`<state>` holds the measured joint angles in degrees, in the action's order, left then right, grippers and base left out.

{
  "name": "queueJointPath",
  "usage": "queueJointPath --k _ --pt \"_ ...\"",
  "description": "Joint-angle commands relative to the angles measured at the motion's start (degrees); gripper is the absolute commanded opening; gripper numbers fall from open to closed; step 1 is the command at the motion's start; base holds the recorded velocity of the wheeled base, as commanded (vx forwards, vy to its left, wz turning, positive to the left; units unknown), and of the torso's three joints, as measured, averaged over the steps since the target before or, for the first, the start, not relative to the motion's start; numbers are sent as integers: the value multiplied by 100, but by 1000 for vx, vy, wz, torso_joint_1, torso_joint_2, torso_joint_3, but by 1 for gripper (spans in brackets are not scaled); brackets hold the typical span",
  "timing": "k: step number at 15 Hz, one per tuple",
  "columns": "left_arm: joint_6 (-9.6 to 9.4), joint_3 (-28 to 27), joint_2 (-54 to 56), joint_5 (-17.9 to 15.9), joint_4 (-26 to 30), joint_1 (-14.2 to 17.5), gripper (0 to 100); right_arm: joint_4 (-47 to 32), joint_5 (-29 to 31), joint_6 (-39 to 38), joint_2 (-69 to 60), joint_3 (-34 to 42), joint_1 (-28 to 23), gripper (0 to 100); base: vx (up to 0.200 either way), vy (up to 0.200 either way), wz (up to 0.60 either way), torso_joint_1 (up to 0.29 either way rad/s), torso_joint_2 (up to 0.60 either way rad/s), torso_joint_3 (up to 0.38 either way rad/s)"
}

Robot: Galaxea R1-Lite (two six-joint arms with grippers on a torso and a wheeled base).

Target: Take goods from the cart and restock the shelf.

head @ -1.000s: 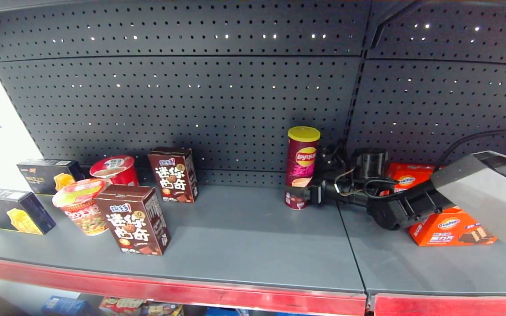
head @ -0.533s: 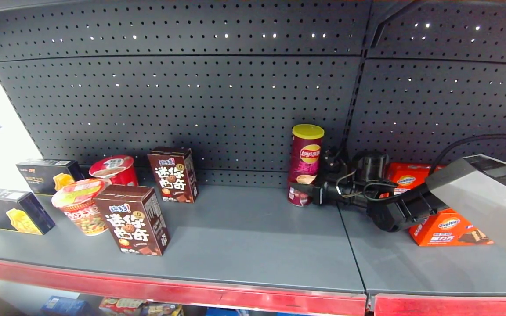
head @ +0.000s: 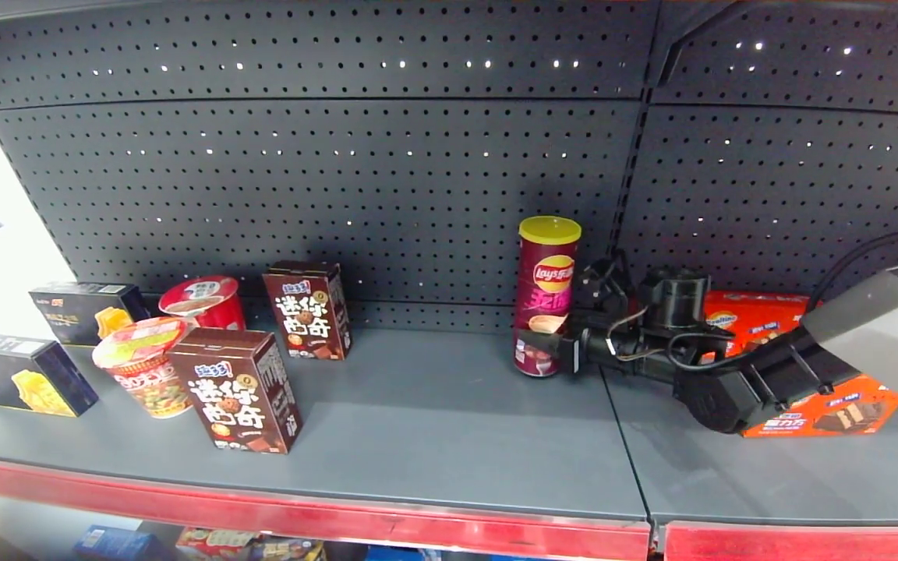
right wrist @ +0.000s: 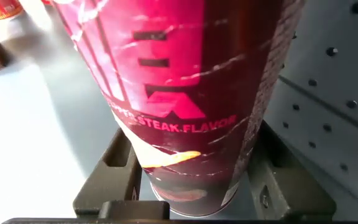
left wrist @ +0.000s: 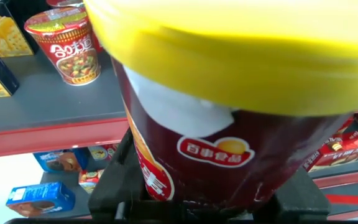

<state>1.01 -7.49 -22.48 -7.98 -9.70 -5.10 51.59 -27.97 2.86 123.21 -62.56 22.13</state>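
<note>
A magenta chips can (head: 547,292) with a yellow lid stands upright near the pegboard back wall, at the seam between two grey shelf boards (head: 449,436). My right gripper (head: 540,344) comes in from the right and is shut on the can's lower part. Up close, its black fingers (right wrist: 114,177) flank the can (right wrist: 185,93). My left gripper (left wrist: 204,202) is shut on a second can (left wrist: 229,155), dark red with a yellow lid, held in front of and below the shelf's red front edge (left wrist: 48,134).
Two brown chocolate boxes (head: 238,389), two cup noodles (head: 145,374) and two dark cracker boxes (head: 24,374) fill the shelf's left part. Orange boxes (head: 827,405) lie behind my right arm. The shelf middle has free room. More goods sit on a lower shelf (left wrist: 39,196).
My right gripper has moved the magenta can a little to the right along the back wall. The other goods have stayed put.
</note>
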Motion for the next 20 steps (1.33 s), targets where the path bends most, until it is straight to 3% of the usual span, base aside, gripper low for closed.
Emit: queueJointPath --k 1,4,7,14,20 --pt "4 72 147 -1 4 0 0 563 213 4 -658 798 178 0 0 0 0 0 0 0" --pt "4 160 437 7 118 9 0 861 582 -5 -1106 1536 284 0 0 0 0 0 0 0" --pt "4 28 771 7 680 0 0 1055 652 -76 -1572 2415 442 0 0 0 0 0 0 0" --pt "4 10 824 51 689 9 0 2312 960 -330 -1581 3734 758 0 0 0 0 0 0 0" --pt "4 10 833 122 689 9 0 2971 1056 -366 -1176 3989 820 0 0 0 0 0 0 0"
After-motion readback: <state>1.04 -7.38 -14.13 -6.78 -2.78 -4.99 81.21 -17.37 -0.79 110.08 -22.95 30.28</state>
